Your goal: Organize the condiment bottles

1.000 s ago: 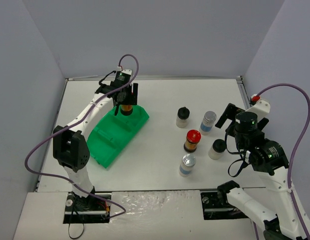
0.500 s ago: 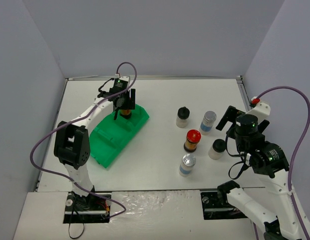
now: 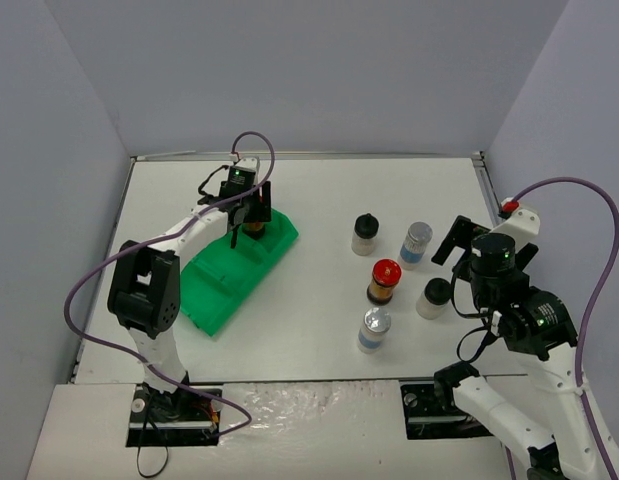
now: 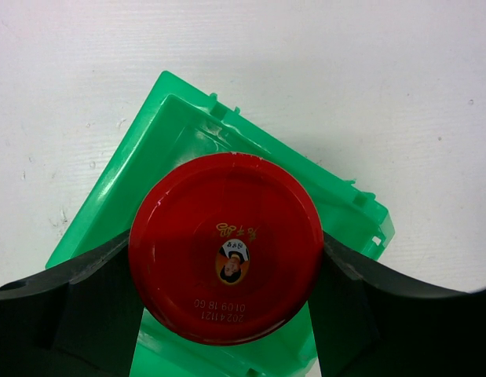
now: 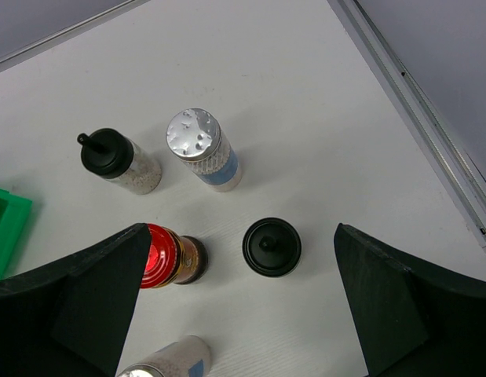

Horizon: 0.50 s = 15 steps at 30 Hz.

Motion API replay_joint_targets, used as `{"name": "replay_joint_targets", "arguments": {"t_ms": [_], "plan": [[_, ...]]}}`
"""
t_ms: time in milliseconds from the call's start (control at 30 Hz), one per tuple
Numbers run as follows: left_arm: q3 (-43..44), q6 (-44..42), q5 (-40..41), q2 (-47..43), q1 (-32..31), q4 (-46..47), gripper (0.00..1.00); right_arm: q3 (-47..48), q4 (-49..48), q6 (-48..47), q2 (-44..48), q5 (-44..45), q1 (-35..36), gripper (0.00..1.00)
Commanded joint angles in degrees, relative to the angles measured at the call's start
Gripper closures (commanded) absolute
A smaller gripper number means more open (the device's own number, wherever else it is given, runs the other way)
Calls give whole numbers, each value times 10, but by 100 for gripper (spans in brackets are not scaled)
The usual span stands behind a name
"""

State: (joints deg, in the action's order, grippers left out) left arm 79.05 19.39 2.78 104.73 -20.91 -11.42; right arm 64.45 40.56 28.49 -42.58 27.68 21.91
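My left gripper (image 3: pixel 251 213) is shut on a red-capped bottle (image 4: pixel 225 247), its black fingers (image 4: pixel 93 302) pressed against both sides of the cap. The bottle hangs upright over the far end compartment of the green tray (image 3: pixel 224 280); whether it touches the floor is hidden. On the table to the right stand a black-capped bottle (image 3: pixel 365 233), a silver-capped bottle (image 3: pixel 416 243), a red-capped bottle (image 3: pixel 385 280), a second black-capped one (image 3: pixel 435 297) and a second silver-capped one (image 3: pixel 374 328). My right gripper (image 5: pixel 241 263) hovers open, high above the nearer black-capped bottle (image 5: pixel 272 247).
The tray lies diagonally at the left of the white table, with its near compartments (image 3: pixel 211 295) holding nothing. A raised rail (image 5: pixel 419 110) runs along the table's right edge. Grey walls close the table in on three sides.
My left gripper has drawn slightly nearer and lower with the red-capped bottle, over the tray's far end. The right arm has shifted a little towards the near side.
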Motion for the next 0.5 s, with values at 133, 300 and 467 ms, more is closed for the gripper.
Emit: {"name": "replay_joint_targets", "arguments": {"t_ms": [133,300,467], "plan": [[17,10,38,-42,3,17,65,-5,-21,-2,0,4,5,0],[15,16,63,-59,3,-3,33,-3,-21,-2,-1,3,5,0],[16,15,80,-73,2,-22,14,-4,-21,0,-5,1,5,0]]}}
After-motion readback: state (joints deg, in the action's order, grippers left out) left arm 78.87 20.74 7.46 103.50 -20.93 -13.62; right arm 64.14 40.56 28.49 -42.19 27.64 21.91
